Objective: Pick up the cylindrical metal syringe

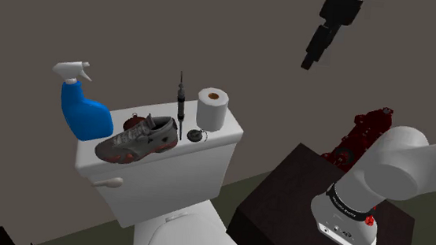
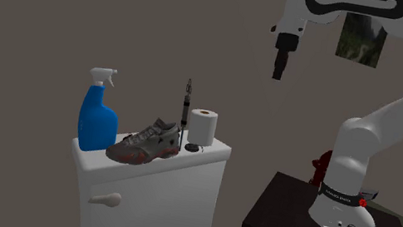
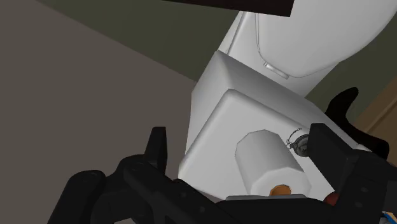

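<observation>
The black end effector (image 1: 307,65) hangs high in the air. Its two fingers are wide apart and hold nothing. Well below it, toward the shoulder view's left, the thin dark metal syringe (image 1: 181,99) stands up straight on the white toilet tank (image 1: 206,156). The round white toilet paper roll (image 1: 212,108) stands just beside the syringe, nearer the end effector. A grey and red shoe (image 1: 138,138) lies farther from the end effector.
</observation>
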Motion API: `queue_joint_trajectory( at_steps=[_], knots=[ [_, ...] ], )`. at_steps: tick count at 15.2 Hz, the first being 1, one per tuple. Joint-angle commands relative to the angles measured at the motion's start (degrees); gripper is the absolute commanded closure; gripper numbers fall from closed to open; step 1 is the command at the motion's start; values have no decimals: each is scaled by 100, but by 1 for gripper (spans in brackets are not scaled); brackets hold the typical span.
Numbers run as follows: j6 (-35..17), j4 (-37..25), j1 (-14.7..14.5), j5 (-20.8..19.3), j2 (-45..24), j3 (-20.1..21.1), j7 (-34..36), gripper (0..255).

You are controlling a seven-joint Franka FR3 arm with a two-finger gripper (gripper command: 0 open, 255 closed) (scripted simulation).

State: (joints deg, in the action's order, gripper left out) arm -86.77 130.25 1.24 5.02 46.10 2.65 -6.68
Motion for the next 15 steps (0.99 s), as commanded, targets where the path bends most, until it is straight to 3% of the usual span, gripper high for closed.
queue_joint_trajectory(
  at_steps=[1, 15],
  knots=[
    [0, 0, 0, 0, 0, 0, 0, 0],
    [-2320, -305, -953, 605, -1810, 424, -1317, 0]
  ],
)
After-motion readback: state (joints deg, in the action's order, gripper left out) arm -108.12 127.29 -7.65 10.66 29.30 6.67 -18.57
